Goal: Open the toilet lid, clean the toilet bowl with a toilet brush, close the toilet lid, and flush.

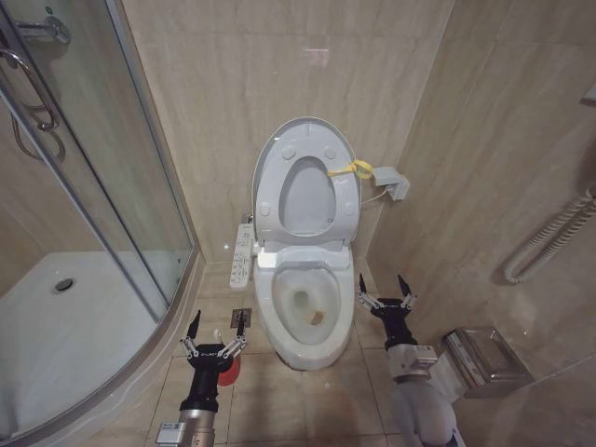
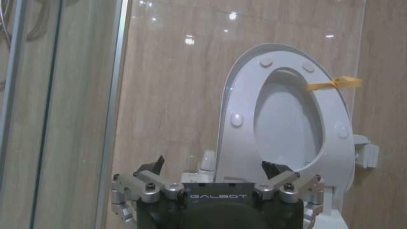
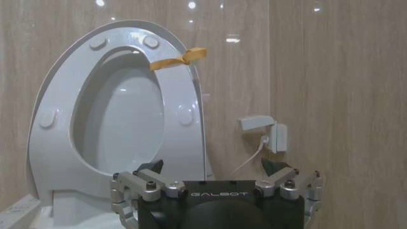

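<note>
The toilet lid (image 1: 307, 199) stands upright against the back wall, with the ring seat (image 1: 347, 201) raised in front of it and a yellow tag (image 1: 358, 169) at the rim. Below, the toilet bowl (image 1: 303, 317) lies uncovered, its button panel (image 1: 241, 257) along one side. My left gripper (image 1: 216, 325) is open, low beside the bowl, right above the red holder (image 1: 229, 371) of the toilet brush; I cannot make out the handle. On the bowl's other side my right gripper (image 1: 386, 290) is open and holds nothing. Both wrist views face the raised lid (image 2: 286, 119) (image 3: 124, 124) past open grippers (image 2: 215, 167) (image 3: 213, 166).
A glass shower enclosure (image 1: 93, 168) and its white tray (image 1: 65, 326) fill the left. A floor drain (image 1: 240, 317) sits by the bowl. A metal box (image 1: 484, 358) is mounted on the wall at right, with a white hose (image 1: 549, 237) and a wall socket box (image 1: 396, 182).
</note>
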Motion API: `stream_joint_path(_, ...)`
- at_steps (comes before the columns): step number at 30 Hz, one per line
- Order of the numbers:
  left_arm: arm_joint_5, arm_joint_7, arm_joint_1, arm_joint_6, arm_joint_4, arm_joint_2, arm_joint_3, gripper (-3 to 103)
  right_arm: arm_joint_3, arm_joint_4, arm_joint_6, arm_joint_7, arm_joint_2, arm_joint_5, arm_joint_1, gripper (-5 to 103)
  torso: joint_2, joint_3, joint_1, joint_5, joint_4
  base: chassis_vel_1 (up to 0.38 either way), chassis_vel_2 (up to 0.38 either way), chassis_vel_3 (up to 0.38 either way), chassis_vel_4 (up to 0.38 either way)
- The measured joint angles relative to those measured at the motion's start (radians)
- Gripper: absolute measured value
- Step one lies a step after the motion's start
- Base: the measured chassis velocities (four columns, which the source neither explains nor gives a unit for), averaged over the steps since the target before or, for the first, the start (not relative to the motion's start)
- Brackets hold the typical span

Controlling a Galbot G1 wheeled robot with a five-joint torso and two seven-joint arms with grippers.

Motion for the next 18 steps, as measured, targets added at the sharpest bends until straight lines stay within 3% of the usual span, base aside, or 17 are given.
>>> stream_joint_path(18,0.000,0.000,0.000,0.000,0.000,0.000,0.000,100,0.000,0.000,0.000,0.001,0.000,0.001,0.001,100,0.000,0.000,0.001,0.0000,0.0002,-0.037,0.044,0.039,-0.045)
